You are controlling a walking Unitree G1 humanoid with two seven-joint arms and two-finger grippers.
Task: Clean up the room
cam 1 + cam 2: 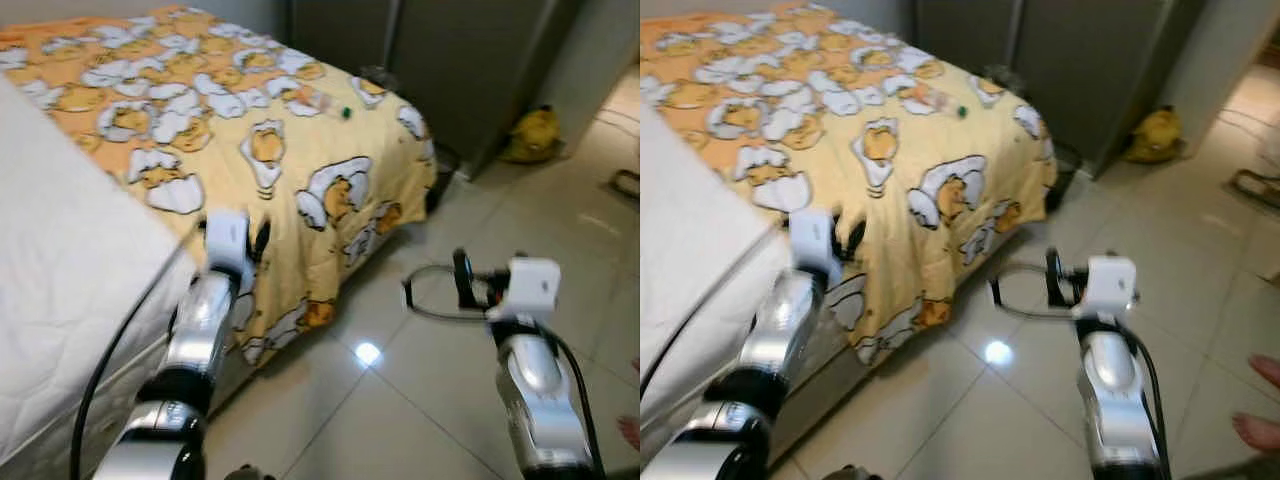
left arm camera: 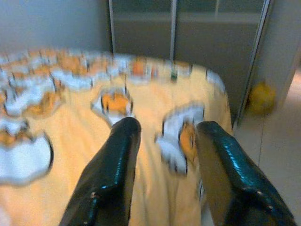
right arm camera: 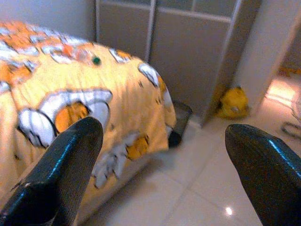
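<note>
Nearest the head camera are the two silver arms, both raised over the pale tiled floor (image 1: 400,400). The left gripper (image 2: 164,136) is held up at the edge of the bed, its two black fingers (image 2: 117,160) parted with nothing between them. The right gripper (image 3: 164,141) hangs over the tiles beside the bed's corner, its fingers spread wide and empty.

The bed carries a yellow blanket (image 1: 300,130) printed with white and orange cartoon figures, draped over the corner and down the side; a white quilted mattress surface (image 1: 60,260) shows bare at the robot's left. On the blanket near the far corner lies a small clear plastic bottle with a green cap (image 1: 335,108) — blurred, lying on its side as far as can be told. It is well apart from both grippers, straight out beyond the left one.

A small dark bin (image 3: 181,113) sits on the floor at the bed's far corner, near the grey wardrobe doors (image 1: 450,60). A yellow bag (image 1: 532,135) rests on the floor by the wardrobe's end — beside a doorway. A person's toes (image 1: 1260,400) show at the right edge.
</note>
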